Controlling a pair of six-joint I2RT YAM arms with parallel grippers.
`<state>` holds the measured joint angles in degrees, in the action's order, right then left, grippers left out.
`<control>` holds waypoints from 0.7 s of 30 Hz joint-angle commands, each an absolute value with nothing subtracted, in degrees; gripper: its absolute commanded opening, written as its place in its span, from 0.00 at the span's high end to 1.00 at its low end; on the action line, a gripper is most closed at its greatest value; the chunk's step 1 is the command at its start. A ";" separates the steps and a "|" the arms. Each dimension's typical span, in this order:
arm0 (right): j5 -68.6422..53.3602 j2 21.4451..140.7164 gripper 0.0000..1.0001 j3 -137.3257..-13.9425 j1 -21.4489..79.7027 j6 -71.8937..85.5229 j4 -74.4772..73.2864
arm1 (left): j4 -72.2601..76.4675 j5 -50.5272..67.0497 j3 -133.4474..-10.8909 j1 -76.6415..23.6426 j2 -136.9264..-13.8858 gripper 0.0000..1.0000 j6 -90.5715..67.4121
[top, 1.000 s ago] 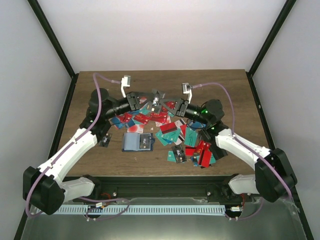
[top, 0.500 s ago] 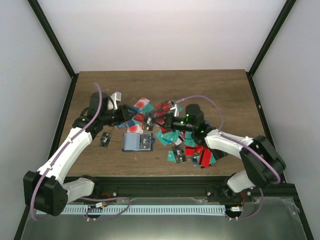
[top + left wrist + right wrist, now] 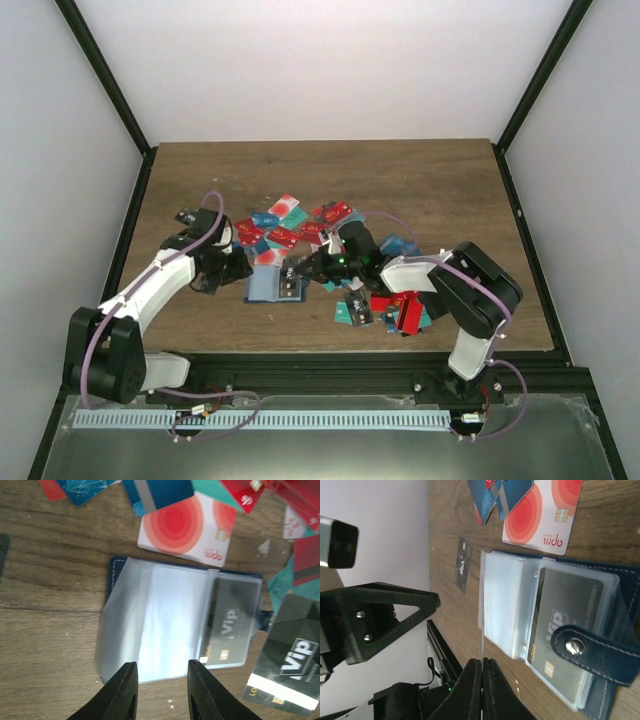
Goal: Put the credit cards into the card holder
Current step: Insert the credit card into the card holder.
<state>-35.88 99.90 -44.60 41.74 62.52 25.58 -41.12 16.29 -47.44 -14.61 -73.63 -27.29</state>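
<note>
Your left claw (image 3: 161,666) is hovering partly open, gripping nothing; the holder (image 3: 150,630) is lying unfolded just ahead of its tips. Your right claw (image 3: 481,662) is holding a black VIP card above the table. Cards (image 3: 185,527) are crowding beyond the holder.

Seen from above, the right jaws hide one end of the card holder (image 3: 265,288) and card print is unreadably small; the left wrist view's right edge cuts off a black VIP card (image 3: 290,670)
</note>
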 commanded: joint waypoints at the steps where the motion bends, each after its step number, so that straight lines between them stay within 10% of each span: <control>1: -35.77 102.86 0.99 -49.02 42.48 59.98 24.28 | -41.37 14.45 -46.73 -14.28 -76.39 0.70 -24.61; 21: -36.79 111.81 0.99 -54.32 42.80 56.90 22.78 | -37.84 13.44 -46.25 -14.33 -85.03 0.79 -21.53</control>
